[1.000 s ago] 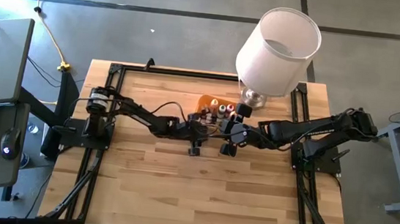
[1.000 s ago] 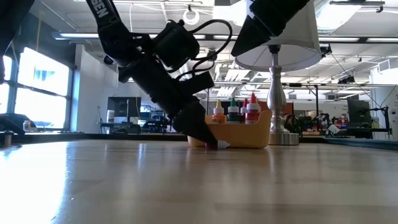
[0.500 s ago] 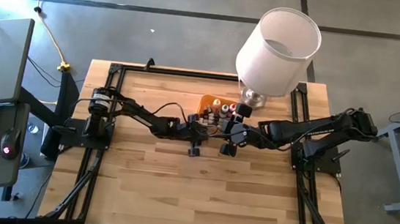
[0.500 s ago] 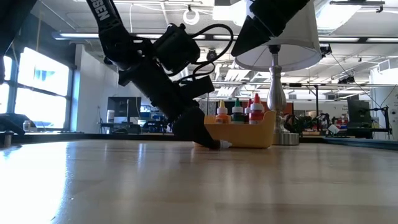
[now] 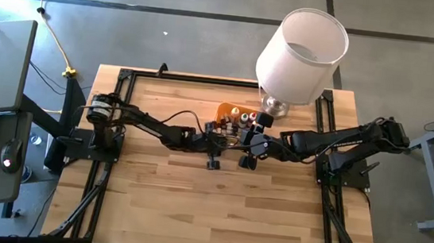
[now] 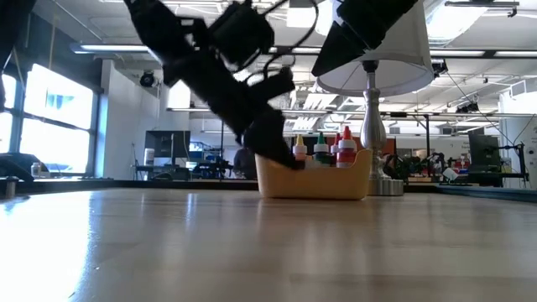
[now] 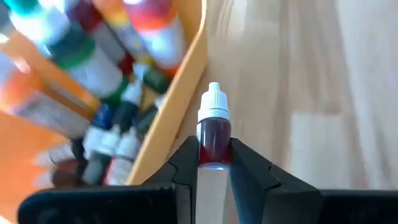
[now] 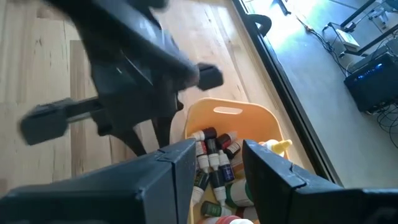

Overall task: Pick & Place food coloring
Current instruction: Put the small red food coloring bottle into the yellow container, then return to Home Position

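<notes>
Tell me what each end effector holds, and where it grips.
Left end effector pinches a red food coloring bottle by its lower body, cap pointing away. Right end effector holds nothing.

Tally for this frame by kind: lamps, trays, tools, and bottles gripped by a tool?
lamp: 1
orange tray: 1
tools, left tool and right tool: 2
gripped bottles, the red bottle in the left tool: 1
Total: 5
</notes>
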`<state>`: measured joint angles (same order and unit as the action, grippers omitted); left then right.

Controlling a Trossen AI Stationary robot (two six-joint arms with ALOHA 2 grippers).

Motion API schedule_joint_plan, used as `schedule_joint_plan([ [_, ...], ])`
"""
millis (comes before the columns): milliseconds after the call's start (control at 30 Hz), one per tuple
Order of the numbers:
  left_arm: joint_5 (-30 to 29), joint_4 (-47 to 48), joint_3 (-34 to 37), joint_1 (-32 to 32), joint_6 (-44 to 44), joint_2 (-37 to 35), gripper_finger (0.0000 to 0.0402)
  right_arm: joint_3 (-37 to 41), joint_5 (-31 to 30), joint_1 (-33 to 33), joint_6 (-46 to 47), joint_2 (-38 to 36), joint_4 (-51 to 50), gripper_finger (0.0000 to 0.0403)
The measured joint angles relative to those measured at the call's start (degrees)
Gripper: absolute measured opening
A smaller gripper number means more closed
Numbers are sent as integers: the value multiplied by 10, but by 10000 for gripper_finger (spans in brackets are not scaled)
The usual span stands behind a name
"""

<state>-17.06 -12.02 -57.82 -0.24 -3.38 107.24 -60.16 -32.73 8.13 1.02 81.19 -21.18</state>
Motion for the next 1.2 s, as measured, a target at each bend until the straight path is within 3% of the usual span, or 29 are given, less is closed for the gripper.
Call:
schedule_joint_plan([
  [333, -137, 123, -102, 24, -29, -18, 57, 0, 0, 0, 4, 0, 0, 124],
  [467, -129, 179, -113, 61, -23, -13, 66, 0, -4, 0, 4, 0, 0, 124],
  [600, -93, 187, -113, 84, -9, -12, 103, 0, -16, 0, 4, 0, 0, 124],
  [733, -87, 191, -113, 85, -9, -19, 146, 0, -22, 0, -10, 0, -1, 124],
  [833, -88, 228, -124, 76, -8, -44, 158, 0, -60, 5, -26, -7, -25, 124],
  [967, -113, 385, -177, 57, -1, -99, 154, 0, -143, 16, 45, -51, -130, 124],
  [1100, -149, 590, -244, 41, 24, -169, 142, 0, -143, 35, 204, -110, -300, 124],
  [1200, -149, 729, -266, 34, 73, -232, 134, 31, -169, 64, 298, -164, -367, 124],
])
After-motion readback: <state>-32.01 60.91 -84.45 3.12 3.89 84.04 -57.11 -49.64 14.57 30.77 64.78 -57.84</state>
